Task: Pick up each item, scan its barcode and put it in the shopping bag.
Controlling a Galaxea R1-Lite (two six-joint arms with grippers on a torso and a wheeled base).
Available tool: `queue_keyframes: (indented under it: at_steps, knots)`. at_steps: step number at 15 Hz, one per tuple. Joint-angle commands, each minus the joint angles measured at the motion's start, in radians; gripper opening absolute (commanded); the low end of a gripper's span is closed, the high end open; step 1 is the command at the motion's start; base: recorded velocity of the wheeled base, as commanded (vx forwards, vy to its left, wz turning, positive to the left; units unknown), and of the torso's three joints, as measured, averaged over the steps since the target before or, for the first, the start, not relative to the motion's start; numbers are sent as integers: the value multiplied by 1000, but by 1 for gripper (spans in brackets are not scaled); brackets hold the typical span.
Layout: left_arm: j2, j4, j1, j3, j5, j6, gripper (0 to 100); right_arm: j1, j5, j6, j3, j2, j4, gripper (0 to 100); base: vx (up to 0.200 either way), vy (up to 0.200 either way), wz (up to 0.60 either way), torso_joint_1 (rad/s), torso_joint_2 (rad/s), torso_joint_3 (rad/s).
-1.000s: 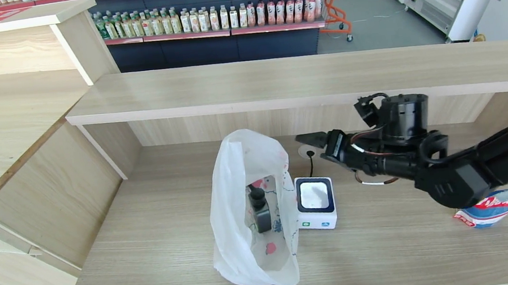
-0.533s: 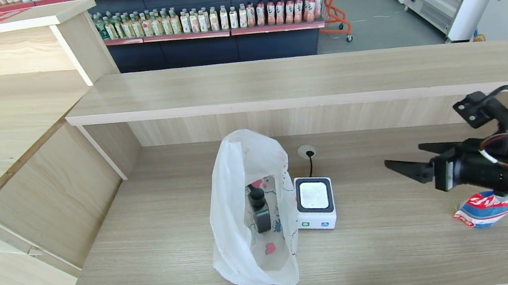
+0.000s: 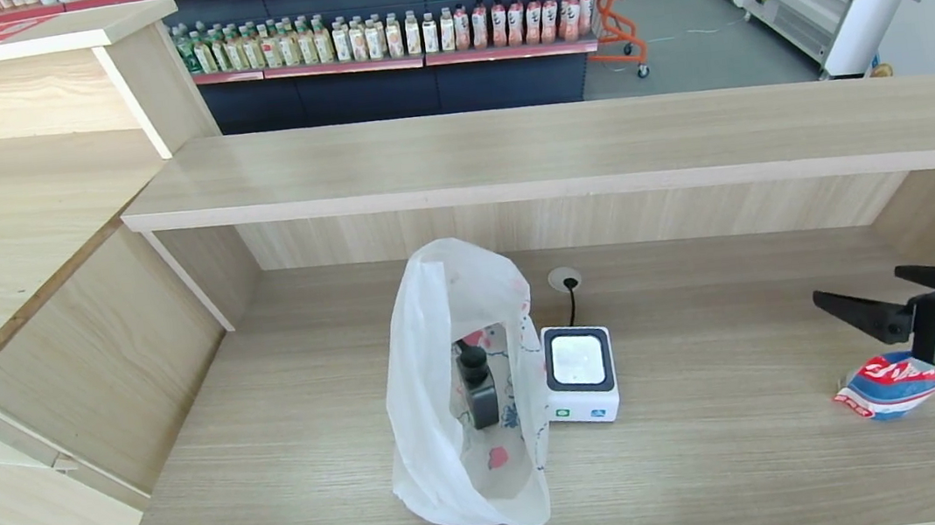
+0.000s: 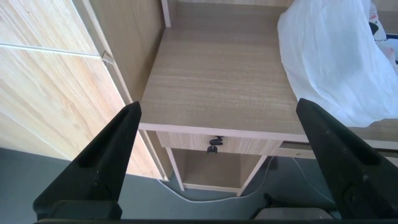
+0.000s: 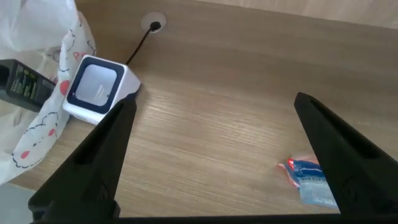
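Note:
A white plastic shopping bag (image 3: 460, 387) stands open on the counter with a dark bottle (image 3: 478, 389) inside; the bag (image 5: 34, 37) and bottle (image 5: 23, 87) also appear in the right wrist view. A white barcode scanner (image 3: 581, 373) sits just right of the bag, also seen as the scanner (image 5: 96, 90). A blue, red and white snack packet (image 3: 895, 384) lies at the counter's right end, shown too as the packet (image 5: 311, 180). My right gripper (image 3: 868, 300) hangs open and empty above and left of the packet. My left gripper (image 4: 217, 162) is open and empty, high off the counter's front edge beside the bag (image 4: 339, 56).
The counter (image 3: 715, 428) has a raised shelf (image 3: 560, 146) along its back and a wooden side wall (image 3: 91, 358) on the left. A cable runs from the scanner to a grommet hole (image 3: 564, 279). Store shelves with bottles (image 3: 389, 34) stand behind.
My right arm has swung from above the scanner far to the right, and its open gripper now hovers near the snack packet. The bag, bottle and scanner have not moved.

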Motion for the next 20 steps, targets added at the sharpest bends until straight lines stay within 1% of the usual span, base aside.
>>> queue_keyframes:
  at_steps: [1, 2, 3, 6, 7, 8, 9, 10, 11, 13, 14, 17, 20]
  knots:
    - [1, 0, 0, 0, 0, -1, 100, -12, -1, 2, 45, -41, 1, 100, 0, 0, 0, 0, 0, 0]
    - [1, 0, -2, 0, 0, -1, 100, -12, -7, 2, 70, -50, 1, 100, 0, 0, 0, 0, 0, 0]
    - [0, 0, 0, 0, 0, 1, 100, -12, -13, 11, 93, -63, 1, 100, 0, -200, 0, 2, -2, -2]
    - [1, 0, 0, 0, 0, 1, 100, -6, -21, 85, 84, -58, 5, 100, 0, -200, 0, 1, 2, -2]
    - [1, 0, 0, 0, 0, 1, 100, -6, -29, 117, 76, -61, 30, 100, 0, -200, 0, 12, 2, -7]
    - [1, 0, 0, 0, 0, 1, 100, -6, -29, 117, 76, -61, 30, 100, 0, -200, 0, -2, 7, 7]
    - [1, 0, 0, 0, 0, 1, 100, -5, -33, 203, 70, -103, 113, 100, 0, -200, 0, -2, 2, 7]
    - [0, 0, 0, 0, 0, 1, 100, -5, -33, 226, 65, -115, 136, 100, 0, 0, 0, 0, 0, 0]
    - [0, 0, 0, 0, 0, 1, 100, -2, -35, 312, 32, -158, 228, 100, 0, 0, 0, 0, 0, 0]
    - [1, 0, 0, 0, 0, 4, 100, -3, -38, 396, -24, -202, 350, 100, 0, 0, 0, 0, 0, 0]
    - [1, 0, 0, 0, 0, -1, 100, -3, -38, 431, -48, -222, 404, 100, 0, 0, 0, 0, 0, 0]
    - [1, 0, 0, 0, 0, 1, 100, -3, -44, 471, -57, -250, 449, 100, -200, 0, 0, 14, 1, 4]
    - [0, 0, 0, 0, 0, 2, 100, -5, -58, 476, -62, -251, 449, 100, 0, 0, 0, 0, 0, 0]
